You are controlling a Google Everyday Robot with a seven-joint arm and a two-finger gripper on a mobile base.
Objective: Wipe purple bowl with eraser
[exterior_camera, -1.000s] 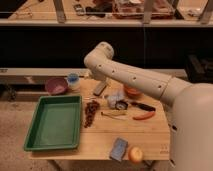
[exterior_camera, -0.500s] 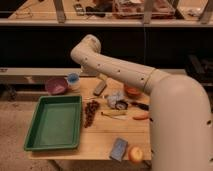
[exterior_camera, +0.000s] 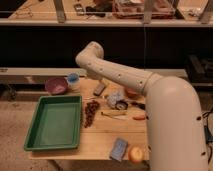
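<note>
While the big white arm (exterior_camera: 172, 125) fills the right side of the shot, its upper link runs up and left over the wooden table (exterior_camera: 100, 140) to a rounded elbow (exterior_camera: 90, 51) above the far edge. I can't actually see the gripper, it's tucked somewhere behind that link. Its jaws are spread wide, and the eraser isn't in them.

Compared with 1 second back, the elbow has swung a bit left. The fat shell is about where it was, and the arm now hides part of the orange-red bowl (exterior_camera: 131, 93) and part of the red-handled thing (exterior_camera: 139, 118). Nothing on the table has moved.

The eraser (exterior_camera: 99, 89) is a small flat dark grey block lying on the wood at the back, right of the pale blue cup (exterior_camera: 73, 81). The purple bowl (exterior_camera: 56, 86) is small, round and dull mauve, just left of that cup. 1 green tray (exterior_camera: 52, 147) with a raised rim sits front left. A dark reddish bumpy cluster (exterior_camera: 91, 112) lies beside it and a blue-grey pad (exterior_camera: 119, 148) sits near the front edge
</note>
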